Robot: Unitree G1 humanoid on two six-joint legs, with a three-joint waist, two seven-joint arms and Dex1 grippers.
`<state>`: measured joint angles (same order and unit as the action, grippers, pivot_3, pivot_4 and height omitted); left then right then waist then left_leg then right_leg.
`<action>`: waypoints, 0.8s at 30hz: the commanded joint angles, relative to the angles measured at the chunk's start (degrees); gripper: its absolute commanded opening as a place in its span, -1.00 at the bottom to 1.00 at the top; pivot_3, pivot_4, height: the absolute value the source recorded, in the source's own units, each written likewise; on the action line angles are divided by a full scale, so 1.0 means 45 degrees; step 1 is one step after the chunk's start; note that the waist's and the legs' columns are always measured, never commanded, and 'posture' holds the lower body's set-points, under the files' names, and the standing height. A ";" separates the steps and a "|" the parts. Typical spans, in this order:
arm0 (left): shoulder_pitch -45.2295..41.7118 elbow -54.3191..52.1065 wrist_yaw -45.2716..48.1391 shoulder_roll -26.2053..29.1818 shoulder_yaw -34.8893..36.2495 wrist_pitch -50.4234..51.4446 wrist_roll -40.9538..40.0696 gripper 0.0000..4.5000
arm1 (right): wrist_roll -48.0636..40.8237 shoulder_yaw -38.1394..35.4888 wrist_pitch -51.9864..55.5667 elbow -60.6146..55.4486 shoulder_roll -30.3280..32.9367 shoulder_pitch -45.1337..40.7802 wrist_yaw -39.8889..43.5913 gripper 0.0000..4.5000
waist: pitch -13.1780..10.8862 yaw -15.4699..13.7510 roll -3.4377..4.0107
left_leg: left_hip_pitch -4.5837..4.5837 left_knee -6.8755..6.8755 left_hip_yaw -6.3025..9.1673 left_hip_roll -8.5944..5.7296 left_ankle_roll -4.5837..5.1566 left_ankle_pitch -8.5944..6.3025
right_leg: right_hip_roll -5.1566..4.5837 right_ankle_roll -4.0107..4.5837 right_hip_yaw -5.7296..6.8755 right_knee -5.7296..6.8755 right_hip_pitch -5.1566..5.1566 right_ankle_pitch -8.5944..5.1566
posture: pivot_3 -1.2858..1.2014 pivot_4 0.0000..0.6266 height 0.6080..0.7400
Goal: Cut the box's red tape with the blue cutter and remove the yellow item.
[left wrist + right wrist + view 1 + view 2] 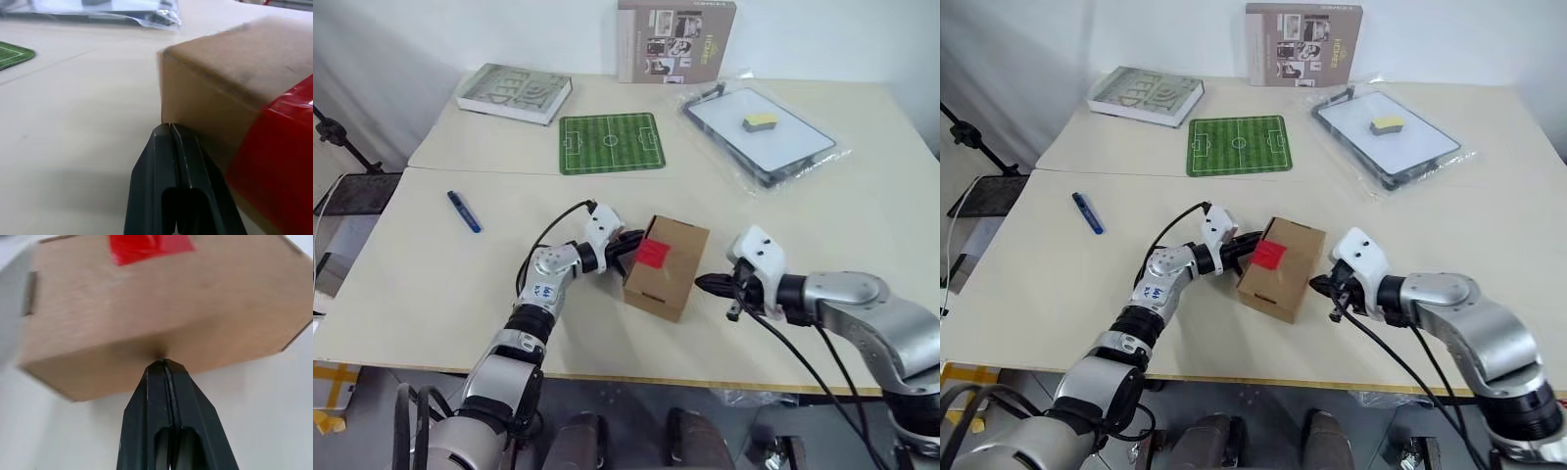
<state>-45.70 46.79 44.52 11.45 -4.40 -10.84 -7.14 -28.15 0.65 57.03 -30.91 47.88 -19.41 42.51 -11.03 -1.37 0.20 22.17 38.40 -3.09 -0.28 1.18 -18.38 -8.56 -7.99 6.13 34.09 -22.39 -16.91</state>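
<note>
Box: the small brown cardboard box point(668, 267) with the red tape patch point(652, 254) lay mid-table.
Left gripper point(631, 247): closed, empty, at the box's left side.
Right gripper point(701, 285): closed, empty, at its right side.
Cutter: the slim blue pen-shaped cutter point(464, 211) lay far left, well apart.

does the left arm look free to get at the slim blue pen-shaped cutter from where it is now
Probably yes: the slim blue pen-shaped cutter lies alone on bare table on the arm's own side. The left gripper, shut, is at the brown cardboard box and must first open.
</note>
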 commanded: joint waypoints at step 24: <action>0.9212 -1.5638 -0.0395 0.3297 0.0586 1.3052 -0.6216 -0.99 | 0.4555 0.2084 -0.8973 1.5187 -0.3697 -0.8434 0.2787 -1.00 | -0.0013 0.0487 0.0007 | 0.0004 0.0141 0.0038 0.0081 0.0002 0.0000 | -0.0025 0.0026 -0.0044 0.0160 -0.0039 0.0014 | 0.03 -0.52 1.00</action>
<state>-3.54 -21.99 44.88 27.37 -1.33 47.98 -34.12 -8.30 10.34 18.46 35.88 31.49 -56.06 53.72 -11.09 0.82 0.23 22.18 39.04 -2.90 0.06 1.19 -18.38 -8.67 -7.88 5.93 34.82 -22.57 -16.85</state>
